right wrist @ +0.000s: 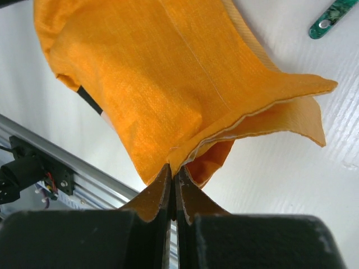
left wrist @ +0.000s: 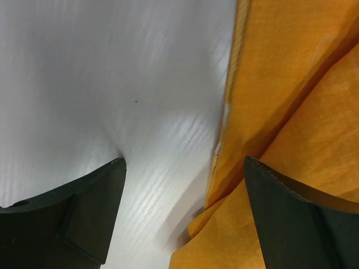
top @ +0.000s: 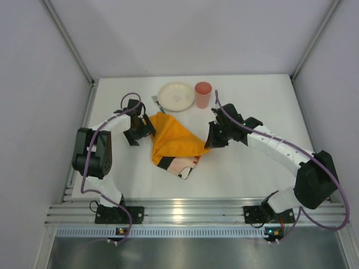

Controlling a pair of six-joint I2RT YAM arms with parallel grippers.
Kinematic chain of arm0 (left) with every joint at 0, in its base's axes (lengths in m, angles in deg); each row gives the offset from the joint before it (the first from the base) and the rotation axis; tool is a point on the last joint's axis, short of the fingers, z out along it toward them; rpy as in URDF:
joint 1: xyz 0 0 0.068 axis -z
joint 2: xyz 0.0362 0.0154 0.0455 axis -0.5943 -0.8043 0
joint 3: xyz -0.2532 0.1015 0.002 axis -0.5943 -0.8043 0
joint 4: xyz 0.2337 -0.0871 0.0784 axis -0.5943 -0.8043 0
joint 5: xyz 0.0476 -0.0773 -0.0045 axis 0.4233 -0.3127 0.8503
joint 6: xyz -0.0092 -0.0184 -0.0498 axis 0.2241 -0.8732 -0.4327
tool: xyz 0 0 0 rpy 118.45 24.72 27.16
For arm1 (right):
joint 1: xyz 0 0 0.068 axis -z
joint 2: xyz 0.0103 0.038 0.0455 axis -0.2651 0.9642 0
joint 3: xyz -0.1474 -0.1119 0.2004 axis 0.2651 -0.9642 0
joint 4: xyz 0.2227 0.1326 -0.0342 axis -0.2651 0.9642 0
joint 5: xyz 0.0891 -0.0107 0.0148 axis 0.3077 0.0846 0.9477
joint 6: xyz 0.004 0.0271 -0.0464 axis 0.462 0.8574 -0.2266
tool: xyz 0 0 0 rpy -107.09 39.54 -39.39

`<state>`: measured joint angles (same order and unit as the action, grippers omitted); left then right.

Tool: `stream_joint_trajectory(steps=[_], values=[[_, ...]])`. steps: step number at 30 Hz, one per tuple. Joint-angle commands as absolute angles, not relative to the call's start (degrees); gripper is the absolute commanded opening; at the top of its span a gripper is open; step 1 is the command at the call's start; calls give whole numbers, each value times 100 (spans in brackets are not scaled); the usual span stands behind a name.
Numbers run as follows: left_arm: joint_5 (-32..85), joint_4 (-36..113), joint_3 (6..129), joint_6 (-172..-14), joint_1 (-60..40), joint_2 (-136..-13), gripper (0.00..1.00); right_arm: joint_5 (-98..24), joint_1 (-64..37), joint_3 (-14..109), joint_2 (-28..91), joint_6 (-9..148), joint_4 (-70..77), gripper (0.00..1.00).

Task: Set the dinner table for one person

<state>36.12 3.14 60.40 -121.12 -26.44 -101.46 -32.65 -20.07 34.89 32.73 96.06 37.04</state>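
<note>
**Place Setting Barely Begun**

The white surface [top: 252,168], matte and flat, is lying beneath everything, and the setting is looking barely started. The orange cloth [top: 171,143], a woven fabric with stitched hems, is sitting bunched at its middle, not spread. The right hand [right wrist: 173,171] is pinching 1 corner between closed fingers. The left hand [left wrist: 184,162] is gaping wide over the opposite hem, holding nothing. The round pale plate [top: 168,92], pink cup [top: 203,94] and green-handled utensil [right wrist: 331,17] are waiting at the far edge, unplaced.
</note>
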Motion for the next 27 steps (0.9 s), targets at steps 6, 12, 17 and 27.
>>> stream_joint_trajectory(steps=[6, 12, 17, 27], values=[[3495, 1001, 6315, -12316, -2468, -10582, 72, -3010, -1680, 3527, 3532, 9197, 3767, 0], [3495, 1097, 6465, -12421, -2442, -11057, 48, -2843, -1522, 3800, 3867, 9065, 3776, 0], [3267, 1194, 6746, -12413, -2407, -11400, 11, -2781, -1407, 3914, 3982, 8951, 3881, 0], [3634, 632, 6318, -11596, -2407, -10008, 0, -2982, -1038, 3748, 3132, 8687, 4513, 0]])
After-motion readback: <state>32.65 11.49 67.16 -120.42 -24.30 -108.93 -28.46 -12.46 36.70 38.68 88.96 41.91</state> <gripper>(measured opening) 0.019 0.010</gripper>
